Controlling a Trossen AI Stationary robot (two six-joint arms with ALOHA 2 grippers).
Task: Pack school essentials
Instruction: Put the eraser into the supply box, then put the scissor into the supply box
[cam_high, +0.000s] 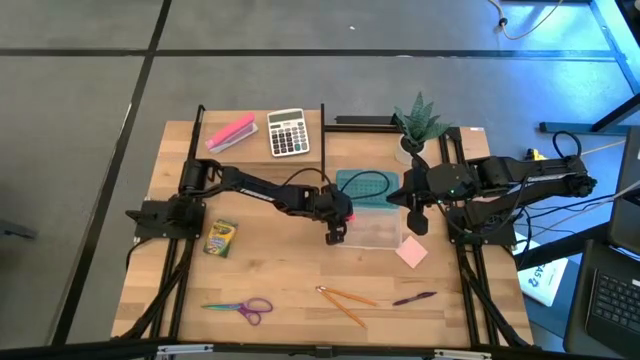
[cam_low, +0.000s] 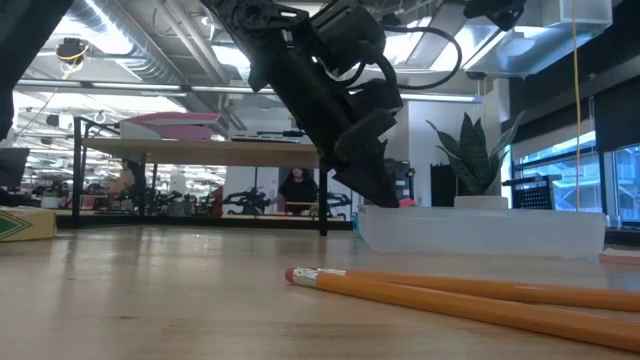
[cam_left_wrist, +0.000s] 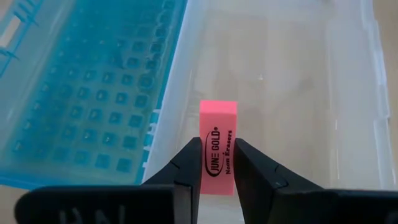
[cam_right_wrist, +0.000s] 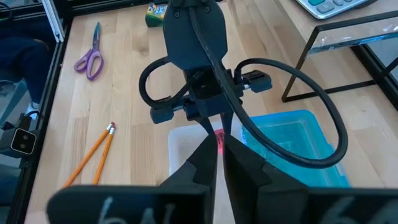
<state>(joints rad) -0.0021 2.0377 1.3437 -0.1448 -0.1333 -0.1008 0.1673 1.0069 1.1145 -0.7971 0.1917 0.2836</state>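
The little pink-red eraser (cam_left_wrist: 218, 147) sits between the two dark fingers of the left gripper (cam_left_wrist: 218, 163), which are pinched tight on its flat sides. It hangs just above the edge of the clear box (cam_left_wrist: 298, 81), next to the box's blue lid (cam_left_wrist: 87, 87), which lies open beside it.

The eraser looks small, light and a bit squishy. It should not break. The fingers hold its lower half, and that seems a good spot, since the flat sides give a firm hold. If the grip is loose, it could tip or slip out, I think.

In the view from above, the left gripper (cam_high: 336, 229) is over the far left corner of the clear box (cam_high: 375, 232). The inside of the box looks bare in the wrist view, so nothing seems to block a drop.

The right gripper (cam_high: 417, 222) waits at the box's other side with its fingers closed on nothing. It is close, so it might get in the way.

Other things still lie on the table (cam_high: 290, 285): the crayon box (cam_high: 220, 238), the purple scissors (cam_high: 240, 308), two orange pencils (cam_high: 345, 301), a purple pen (cam_high: 413, 298) and a pink notepad (cam_high: 411, 252). A calculator (cam_high: 288, 133) and a longer pink block (cam_high: 231, 133) sit on a shelf at the back, beside a small plant (cam_high: 420, 122).
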